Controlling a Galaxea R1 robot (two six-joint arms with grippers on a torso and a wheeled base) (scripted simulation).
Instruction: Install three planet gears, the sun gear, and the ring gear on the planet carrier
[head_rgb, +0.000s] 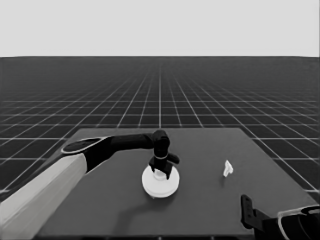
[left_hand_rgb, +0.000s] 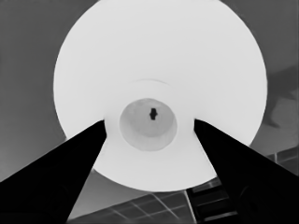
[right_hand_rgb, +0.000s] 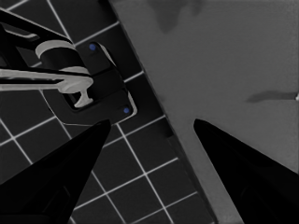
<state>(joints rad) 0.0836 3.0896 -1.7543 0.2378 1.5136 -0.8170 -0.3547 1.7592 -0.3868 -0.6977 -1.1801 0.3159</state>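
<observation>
**Left claw on the big round part**

Nearest me, my right gripper (head_rgb: 247, 210) waits at the table's (head_rgb: 200, 210) corner, fingers apart, empty. Mid-table, my left gripper (head_rgb: 161, 171) pinches the larger round part's (head_rgb: 160, 185) raised middle. Farther right lies a thin white piece (head_rgb: 228, 168).

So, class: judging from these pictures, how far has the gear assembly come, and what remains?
No loose gears show on the table, and the larger round part sits mid-table as a single stack, so the gears appear installed beneath it. In hand: the left gripper stands over that part, its fingers flanking the raised middle. The right gripper is parked at the near right corner. Left: release, and a thin white piece lies unused.
</observation>
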